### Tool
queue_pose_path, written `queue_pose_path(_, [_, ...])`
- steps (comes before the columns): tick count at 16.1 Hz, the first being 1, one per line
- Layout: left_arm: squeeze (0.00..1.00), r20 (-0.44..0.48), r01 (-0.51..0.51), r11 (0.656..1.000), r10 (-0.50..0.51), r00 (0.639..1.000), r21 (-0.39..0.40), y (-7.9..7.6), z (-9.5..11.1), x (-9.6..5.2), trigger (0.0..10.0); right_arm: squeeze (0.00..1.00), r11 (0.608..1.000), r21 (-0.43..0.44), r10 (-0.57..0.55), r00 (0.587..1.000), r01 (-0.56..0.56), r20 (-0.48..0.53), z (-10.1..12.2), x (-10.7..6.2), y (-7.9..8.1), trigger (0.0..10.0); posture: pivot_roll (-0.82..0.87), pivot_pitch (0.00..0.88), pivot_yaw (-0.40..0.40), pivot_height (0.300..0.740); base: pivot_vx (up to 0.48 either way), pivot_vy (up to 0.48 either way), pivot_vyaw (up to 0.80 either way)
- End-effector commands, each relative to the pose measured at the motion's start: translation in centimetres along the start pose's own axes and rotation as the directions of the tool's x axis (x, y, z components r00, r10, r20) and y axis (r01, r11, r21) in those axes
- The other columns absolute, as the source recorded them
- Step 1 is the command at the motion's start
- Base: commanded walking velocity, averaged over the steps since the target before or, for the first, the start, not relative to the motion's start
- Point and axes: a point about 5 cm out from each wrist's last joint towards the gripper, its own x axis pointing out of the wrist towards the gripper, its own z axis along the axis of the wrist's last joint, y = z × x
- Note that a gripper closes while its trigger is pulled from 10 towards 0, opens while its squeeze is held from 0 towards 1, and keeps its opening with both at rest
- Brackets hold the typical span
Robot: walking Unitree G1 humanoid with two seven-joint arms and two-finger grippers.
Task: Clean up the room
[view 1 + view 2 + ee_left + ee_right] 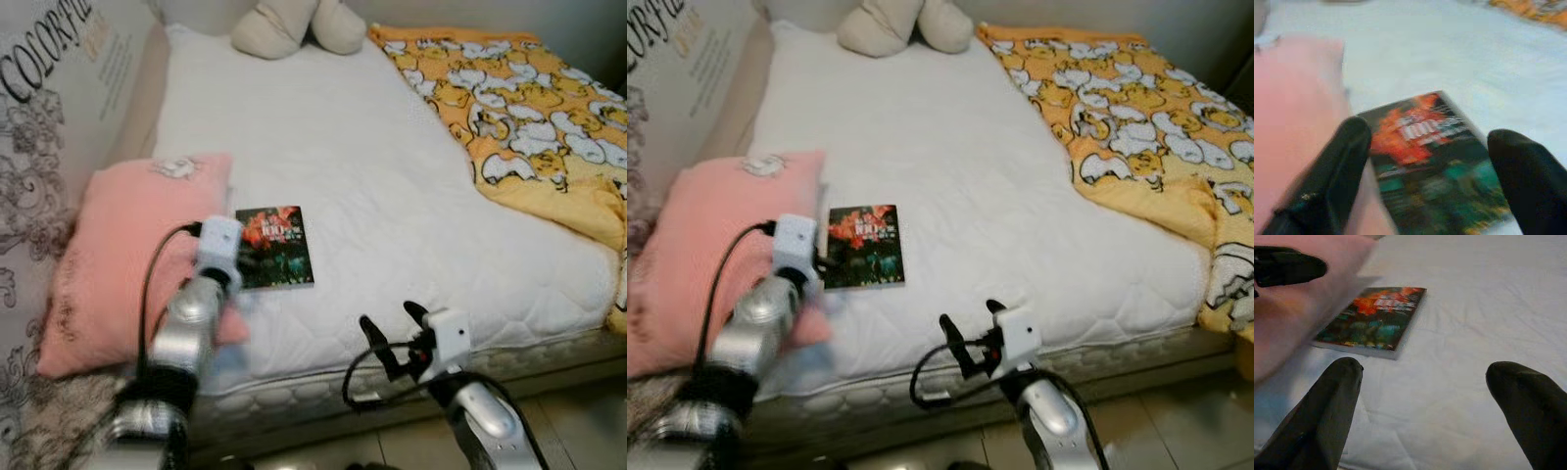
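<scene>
A paperback book with a dark red and green cover lies flat on the white mattress, right beside a pink pillow. My left gripper hovers over the pillow's right edge, beside the book, open, one finger toward the pillow and the other over the sheet. The left arm reaches across the pillow's corner. My right gripper is open at the mattress's front edge, to the right of the book, and holds nothing.
A yellow blanket with a duck pattern covers the bed's right side and hangs over its edge. A beige plush toy lies at the far end. A printed panel stands along the left. Tiled floor lies in front.
</scene>
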Motion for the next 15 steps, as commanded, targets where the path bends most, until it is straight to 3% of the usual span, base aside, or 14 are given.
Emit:
queue_pose_path(1, [1.0, 0.09, 0.147, 0.988, -0.151, 0.984, 0.048, -2.5, 1.7, -0.3, 10.0, 0.0, 1.0, -0.014, -0.006, 1.0, 0.006, 0.003, 0.0, 0.2, -0.2, 10.0, -0.02, 0.0, -0.018, 0.74, 0.0, 0.0, 0.0])
queue_pose_path(2, [1.0, 0.111, 0.173, 0.983, -0.179, 0.978, 0.064, -2.8, 1.9, -0.5, 10.0, 0.0, 1.0, -0.015, -0.007, 1.0, 0.007, 0.003, 0.0, 0.3, -0.3, 10.0, -0.02, 0.0, -0.017, 0.74, 0.0, 0.0, 0.0])
queue_pose_path(3, [0.0, 0.13, 0.182, 0.981, -0.189, 0.973, 0.064, -2.8, 2.1, -0.9, 10.0, 0.0, 1.0, -0.018, -0.013, 1.0, 0.013, 0.01, 0.0, 0.4, -0.3, 10.0, -0.02, 0.0, -0.009, 0.74, 0.0, 0.0, 0.0])
queue_pose_path(4, [0.0, 0.142, 0.09, 0.994, -0.099, 0.985, 0.066, -1.3, 2.0, -1.4, 10.0, 0.0, 0.998, -0.02, -0.052, 0.997, 0.053, 0.051, 0.5, 0.7, -0.7, 10.0, -0.03, 0.0, -0.003, 0.74, 0.0, 0.0, 0.0])
queue_pose_path(6, [0.0, 0.187, -0.131, 0.987, 0.111, 0.976, 0.098, 2.0, 1.5, -3.8, 10.0, 0.0, 0.983, 0.021, -0.182, 0.972, 0.18, 0.149, 2.3, 0.8, -2.0, 10.0, -0.04, 0.0, 0.007, 0.74, 0.0, 0.0, 0.0])
queue_pose_path(7, [1.0, 0.158, -0.244, 0.967, 0.23, 0.96, 0.069, 3.6, 0.7, -5.0, 10.0, 0.0, 0.968, 0.024, -0.251, 0.95, 0.251, 0.185, 3.0, 0.4, -3.0, 10.0, -0.04, 0.0, 0.004, 0.74, 0.0, 0.0, 0.0])
queue_pose_path(8, [1.0, 0.129, -0.28, 0.959, 0.273, 0.953, 0.039, 4.0, 0.4, -5.0, 10.0, 0.0, 0.963, 0.019, -0.268, 0.945, 0.27, 0.188, 3.1, 0.3, -3.2, 10.0, -0.04, 0.0, -0.001, 0.74, 0.0, 0.0, 0.0])
queue_pose_path(10, [1.0, 0.022, -0.41, 0.909, 0.412, 0.911, -0.077, 5.4, -1.1, -4.8, 10.0, 0.0, 0.925, 0.0, -0.373, 0.905, 0.381, 0.203, 3.2, 0.0, -4.8, 10.0, -0.04, 0.0, -0.018, 0.74, 0.0, 0.0, 0.0])
queue_pose_path(13, [1.0, -0.036, -0.444, 0.894, 0.442, 0.896, -0.062, 4.8, -2.6, -4.9, 10.0, 0.0, 0.926, 0.036, -0.376, 0.905, 0.377, 0.2, 3.6, 0.4, -5.6, 10.0, -0.03, 0.0, -0.063, 0.74, 0.0, 0.0, 0.0])
queue_pose_path(14, [1.0, -0.065, -0.446, 0.893, 0.442, 0.894, -0.059, 4.6, -3.2, -5.1, 10.0, 0.76, 0.924, 0.022, -0.377, 0.902, 0.381, 0.208, 3.8, 0.3, -5.8, 10.0, -0.03, 0.0, -0.065, 0.74, 0.0, 0.0, 0.0])
queue_pose_path(15, [1.0, -0.07, -0.409, 0.91, 0.405, 0.912, -0.062, 4.4, -3.6, -5.2, 10.0, 1.0, 0.925, 0.031, -0.377, 0.9, 0.38, 0.22, 3.9, 0.5, -5.9, 10.0, -0.03, 0.0, -0.061, 0.74, 0.0, 0.0, 0.0])
